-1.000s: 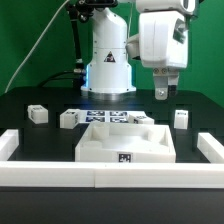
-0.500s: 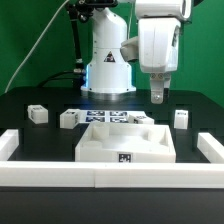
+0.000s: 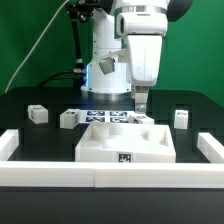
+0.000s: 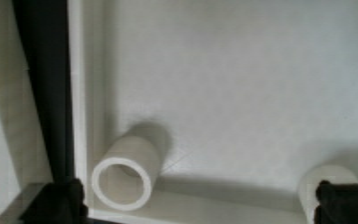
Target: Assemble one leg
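Note:
Four small white legs with black-and-white tags stand on the black table: one (image 3: 38,114) at the exterior view's left, one (image 3: 68,119) beside it, one by the marker board, one (image 3: 181,118) at the right. My gripper (image 3: 141,105) hangs over the right side of the large white tray-like part (image 3: 100,150), apart from every leg. In the wrist view the gripper (image 4: 197,200) is open and empty. Its dark fingertips (image 4: 51,200) stand wide apart over the tray-like part's floor (image 4: 229,90). A white round peg (image 4: 126,170) lies between them and another (image 4: 330,175) by the far fingertip.
The marker board (image 3: 108,117) lies behind the tray-like part. A white wall (image 3: 60,176) runs along the table's front, with raised ends at the left (image 3: 8,146) and right (image 3: 209,148). The robot's base (image 3: 108,70) stands at the back.
My gripper has moved toward the exterior view's left, from near the right leg to above the right side of the tray-like part, and the wrist has turned. The parts have not moved.

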Robot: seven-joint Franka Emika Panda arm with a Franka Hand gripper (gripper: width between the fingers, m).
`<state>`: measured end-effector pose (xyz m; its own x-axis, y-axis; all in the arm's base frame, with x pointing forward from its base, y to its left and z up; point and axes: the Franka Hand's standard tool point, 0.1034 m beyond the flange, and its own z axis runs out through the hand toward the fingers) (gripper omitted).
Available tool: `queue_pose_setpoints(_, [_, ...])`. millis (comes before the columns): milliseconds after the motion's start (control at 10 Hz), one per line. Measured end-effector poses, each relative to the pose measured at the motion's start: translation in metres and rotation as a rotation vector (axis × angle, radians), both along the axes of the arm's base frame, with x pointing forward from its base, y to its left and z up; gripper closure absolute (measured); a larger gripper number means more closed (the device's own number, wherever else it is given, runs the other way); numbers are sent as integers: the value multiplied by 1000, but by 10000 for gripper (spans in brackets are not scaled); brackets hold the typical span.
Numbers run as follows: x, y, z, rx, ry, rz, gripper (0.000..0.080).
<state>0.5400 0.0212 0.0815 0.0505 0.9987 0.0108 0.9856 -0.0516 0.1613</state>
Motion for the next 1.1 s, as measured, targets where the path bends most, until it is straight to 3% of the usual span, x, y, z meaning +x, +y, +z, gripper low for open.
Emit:
queue_pose_setpoints(400, [-2,0,-2,3,2,-15,150])
queue_pose_setpoints(900, [-59,-1,-39,18,77,-80,150])
queue_pose_setpoints(1100, [-65,-3,-49,21,94,-86,150])
